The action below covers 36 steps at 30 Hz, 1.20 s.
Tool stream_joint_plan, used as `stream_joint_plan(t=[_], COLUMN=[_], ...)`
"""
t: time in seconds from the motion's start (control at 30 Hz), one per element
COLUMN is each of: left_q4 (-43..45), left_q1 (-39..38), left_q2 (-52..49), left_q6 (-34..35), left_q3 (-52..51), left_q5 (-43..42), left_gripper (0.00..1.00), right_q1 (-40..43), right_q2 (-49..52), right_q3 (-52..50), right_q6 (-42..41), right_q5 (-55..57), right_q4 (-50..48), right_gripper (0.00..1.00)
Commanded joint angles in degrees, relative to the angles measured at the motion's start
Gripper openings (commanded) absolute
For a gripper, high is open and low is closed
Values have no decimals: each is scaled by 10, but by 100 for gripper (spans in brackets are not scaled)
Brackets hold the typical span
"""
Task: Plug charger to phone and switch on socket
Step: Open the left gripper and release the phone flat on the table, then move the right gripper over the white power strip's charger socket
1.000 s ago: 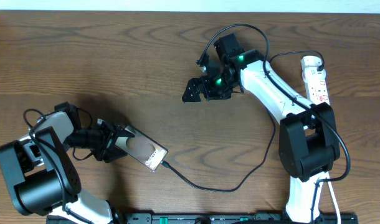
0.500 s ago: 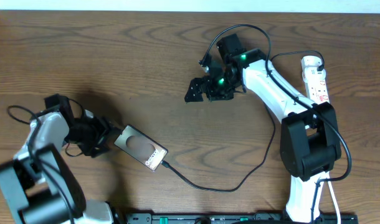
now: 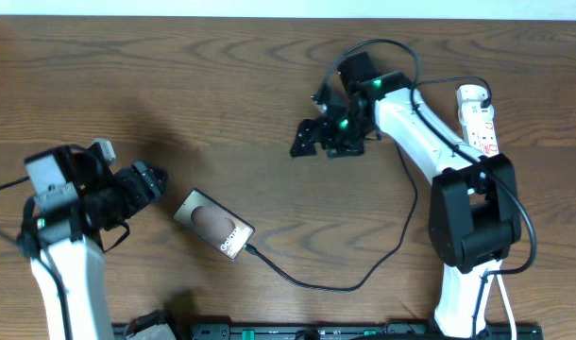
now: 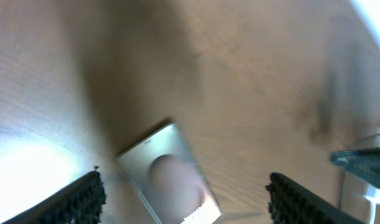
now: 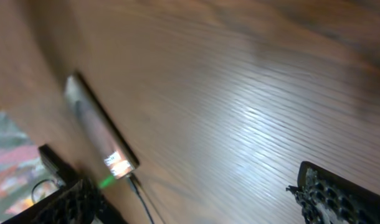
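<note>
Overhead view, both arms over the wooden table (image 3: 175,85). The phone (image 3: 212,225) lies flat, back up, in the lower left part. The charger (image 3: 312,282) meets the phone's lower right end, and I judge its connector tip (image 3: 249,249) to be seated there. From that end the black cable sags toward the near edge and climbs toward the right arm. The socket (image 3: 472,104) lies at the far right, partly behind that arm, well apart from the phone. I cannot tell whether the charger's plug sits in it.

The left gripper (image 3: 146,179) hangs just left of the phone, not touching it and holding nothing. The right gripper (image 3: 307,142) hovers above bare wood near the middle, also holding nothing.

Step in hand, as I judge it: the plugging at the phone end looks finished, and the switch on the socket is not yet pressed. The next move calls for my right arm, the nearer one, to swing back toward the strip, narrow its jaws and press one fingertip on a red switch without dragging the cable.

The overhead view alone shows the socket and most of the cable's run, but not either jaw opening. The left wrist view shows the left fingers (image 4: 84,199) spread wide, with the phone between and beyond them. The right wrist view, blurred, shows the right fingers (image 5: 330,190) equally wide and the phone seen edge-on at a distance, a green glint at its cable end.
</note>
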State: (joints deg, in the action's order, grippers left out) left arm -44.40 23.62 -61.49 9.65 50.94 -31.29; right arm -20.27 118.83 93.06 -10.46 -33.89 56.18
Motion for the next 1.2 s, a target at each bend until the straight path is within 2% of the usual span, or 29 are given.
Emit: stream_joint_plan(t=[0.0,0.23,0.43,0.6,0.7,0.87,1.03,1.17], left_q4=[1,1,-2,-5,-6,-5,-5,-5], left_q1=[2,2,2,2,2,2,2,2], left_q2=[55,125,126,118,112,102,99,99], left_q6=[-41,-41,-41,-41,-41,-41,-41,-41], left_q3=[12,12,11,10,10,10,10,10], left_q5=[-47,-47,-47,-40,-41,-41,-41,-41], left_gripper=[86,91,91,91,91,91,91,92], right_q1=[25,58,122,233,319,447,515,533], right_q2=[-54,-187,-338,-392,-384,-313,-208,-123], right_q3=[19,49,56,56,51,46,46,46], right_q6=[-9,-18,-78,-77,-52,54,162,222], right_q5=[60,240,492,545,492,285,94,5], right_q4=[21,68,44,18,19,26,49,77], right_gripper=[99,99,99,99,99,99,99,99])
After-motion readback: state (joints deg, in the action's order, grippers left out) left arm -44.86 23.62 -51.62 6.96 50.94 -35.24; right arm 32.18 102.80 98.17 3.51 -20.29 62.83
